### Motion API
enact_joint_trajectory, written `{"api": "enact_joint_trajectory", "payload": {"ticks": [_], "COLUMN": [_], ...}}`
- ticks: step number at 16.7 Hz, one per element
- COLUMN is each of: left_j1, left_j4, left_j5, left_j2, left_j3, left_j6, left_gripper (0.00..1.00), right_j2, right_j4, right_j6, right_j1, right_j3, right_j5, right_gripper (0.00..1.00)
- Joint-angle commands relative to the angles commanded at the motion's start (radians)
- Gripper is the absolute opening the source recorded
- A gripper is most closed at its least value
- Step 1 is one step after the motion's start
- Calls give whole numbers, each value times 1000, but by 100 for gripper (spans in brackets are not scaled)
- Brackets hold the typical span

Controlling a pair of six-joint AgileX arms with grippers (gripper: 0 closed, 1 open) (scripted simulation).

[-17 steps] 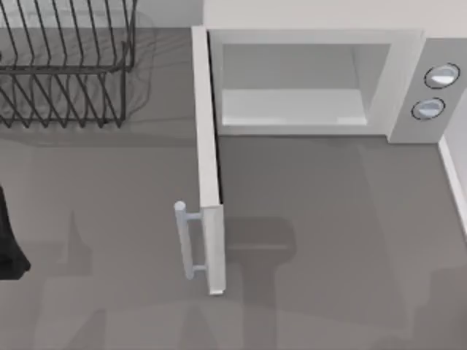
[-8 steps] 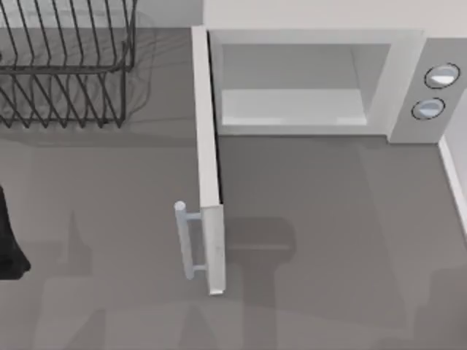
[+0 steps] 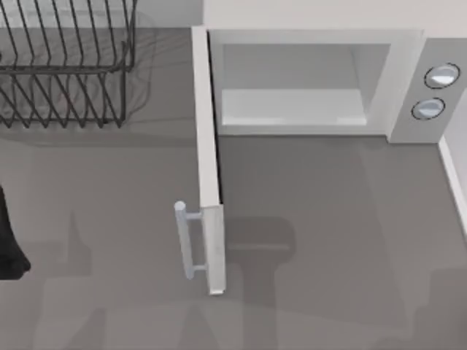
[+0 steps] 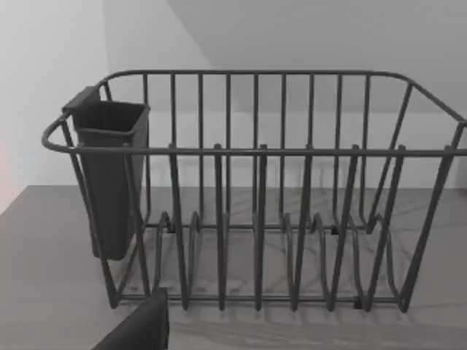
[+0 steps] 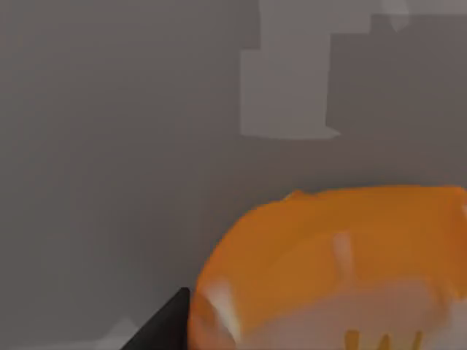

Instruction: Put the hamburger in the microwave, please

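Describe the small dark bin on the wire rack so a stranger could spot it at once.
Find the dark wire rack at the table's far left, left of the open white microwave. The bin hangs at one end of the rack, on its top rail. It is the rack's one solid-walled part, a tapered box among thin bars.
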Motion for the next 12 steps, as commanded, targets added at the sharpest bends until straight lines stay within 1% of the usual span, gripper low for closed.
{"api": "enact_joint_trajectory", "payload": {"ticks": [2,4,9,12], "left_j1": [0,0,0,0], "left_j4": [0,0,0,0], "left_j5": [0,0,0,0], "left_j2": [0,0,0,0], "left_j3": [0,0,0,0], "left_j6": [0,0,0,0], "left_gripper": [100,100,100,100], "right_j2": [-4,-20,-109,-163], "right_j4": [-16,-75,-348,-446], "right_j6": [-2,-7,-12,-8], "right_j1": [0,0,-3,-4], "right_j3": [11,48,200,274], "right_j5": [0,0,0,0], "right_gripper": [0,0,0,0]}}
